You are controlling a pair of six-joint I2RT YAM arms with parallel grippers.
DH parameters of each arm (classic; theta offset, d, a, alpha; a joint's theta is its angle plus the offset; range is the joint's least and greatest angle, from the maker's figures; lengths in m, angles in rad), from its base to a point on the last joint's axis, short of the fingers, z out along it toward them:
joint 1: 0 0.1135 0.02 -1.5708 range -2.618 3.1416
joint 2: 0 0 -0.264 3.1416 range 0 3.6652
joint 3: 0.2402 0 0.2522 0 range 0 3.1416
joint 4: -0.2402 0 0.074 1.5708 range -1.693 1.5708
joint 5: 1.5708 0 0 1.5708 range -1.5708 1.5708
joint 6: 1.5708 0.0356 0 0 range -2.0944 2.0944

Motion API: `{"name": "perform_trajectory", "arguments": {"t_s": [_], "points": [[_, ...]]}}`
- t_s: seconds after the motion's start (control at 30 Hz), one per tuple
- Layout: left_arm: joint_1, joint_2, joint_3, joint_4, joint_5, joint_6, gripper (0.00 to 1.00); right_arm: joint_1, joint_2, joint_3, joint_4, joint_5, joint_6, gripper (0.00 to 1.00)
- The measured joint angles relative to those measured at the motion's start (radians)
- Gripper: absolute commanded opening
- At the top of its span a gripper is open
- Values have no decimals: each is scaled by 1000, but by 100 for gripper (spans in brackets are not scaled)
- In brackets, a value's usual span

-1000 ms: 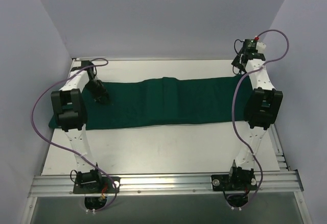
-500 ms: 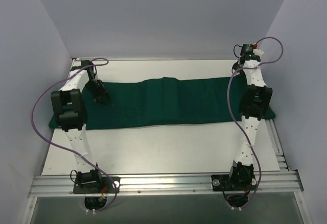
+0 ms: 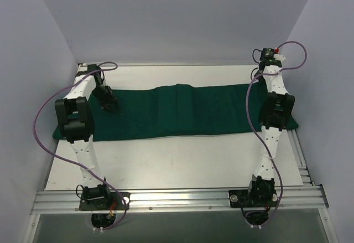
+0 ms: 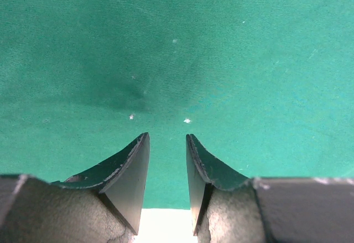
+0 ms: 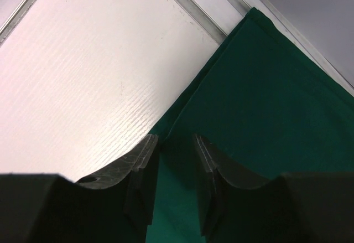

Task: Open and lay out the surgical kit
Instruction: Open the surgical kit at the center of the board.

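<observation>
The dark green cloth wrap (image 3: 182,113) lies flat in a long band across the table, with a raised fold near its middle. My left gripper (image 3: 109,106) hangs low over the cloth's left part. Its jaws are open and empty above the cloth (image 4: 182,60). My right gripper (image 3: 261,77) is over the cloth's far right corner. Its jaws are open, and the cloth's edge (image 5: 188,96) runs between them, below. The steel tray and the instruments are not in view.
The white table (image 3: 177,160) shows in front of and behind the cloth. A metal rail (image 5: 191,16) runs along the table's far right edge, and the booth walls stand close on three sides.
My right arm has drawn in, with its elbow moved left and its wrist slightly left, uncovering the cloth's right end. The left arm and the cloth have not moved.
</observation>
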Motion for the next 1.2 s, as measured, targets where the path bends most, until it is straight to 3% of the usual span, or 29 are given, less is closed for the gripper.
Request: {"name": "perform_trajectory", "arguments": {"t_s": [0.2, 0.53, 0.87, 1.0, 1.2], "points": [[-4, 0, 1, -1, 0, 1, 42, -5, 0, 0, 0, -8, 4, 28], [-4, 0, 1, -2, 0, 2, 42, -20, 8, 0, -1, -30, 6, 0], [-4, -5, 1, -12, -2, -8, 41, -21, -14, 24, -86, -61, 0, 0], [-4, -37, 1, -11, 0, -25, 41, -20, -157, -131, -156, -77, 4, 0], [-4, -77, 13, -14, 4, -33, 41, -18, -519, -468, -252, -99, 22, 0]]}}
